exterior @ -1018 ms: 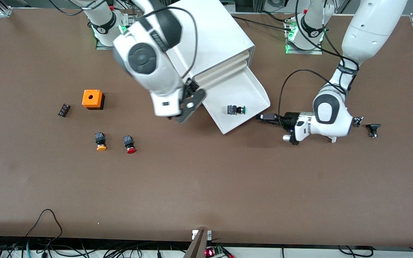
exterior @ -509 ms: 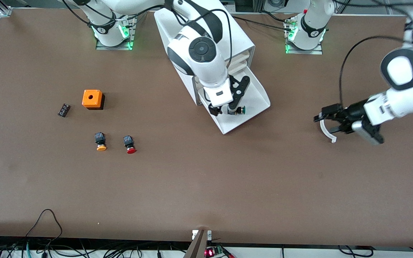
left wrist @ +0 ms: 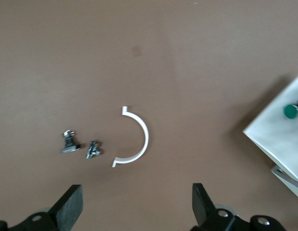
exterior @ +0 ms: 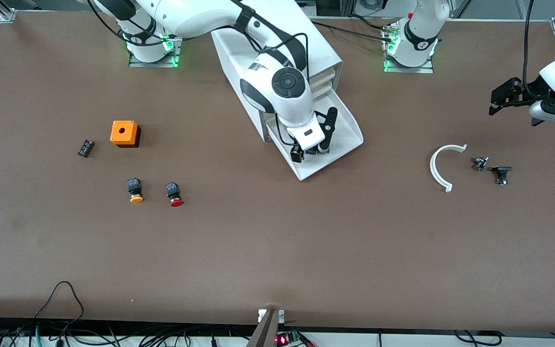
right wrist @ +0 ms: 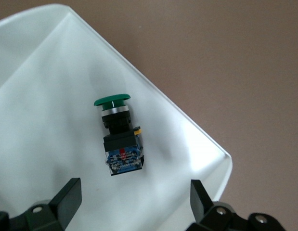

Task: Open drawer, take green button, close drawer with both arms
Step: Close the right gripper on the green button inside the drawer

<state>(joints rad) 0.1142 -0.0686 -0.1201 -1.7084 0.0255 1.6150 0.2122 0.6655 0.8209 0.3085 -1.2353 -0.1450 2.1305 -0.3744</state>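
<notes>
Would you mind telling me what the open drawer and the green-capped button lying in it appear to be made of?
The drawer looks like moulded plastic: white, smooth, faintly translucent, with soft glare and rounded edges.

The button seems mostly plastic: a glossy green cap on a matte black body. A silvery ring under the cap may be metal; that is uncertain.

The right gripper is over it, jaws open.

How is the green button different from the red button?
The green button has a green cap; the red button has a red one. The green button lies in the open drawer, while the red button lies on the bare table, toward the right arm's end. The right end effector hovers open over the green button; nothing is near the red one. Both are small push buttons with round caps on dark bodies, lying on their sides.
</notes>
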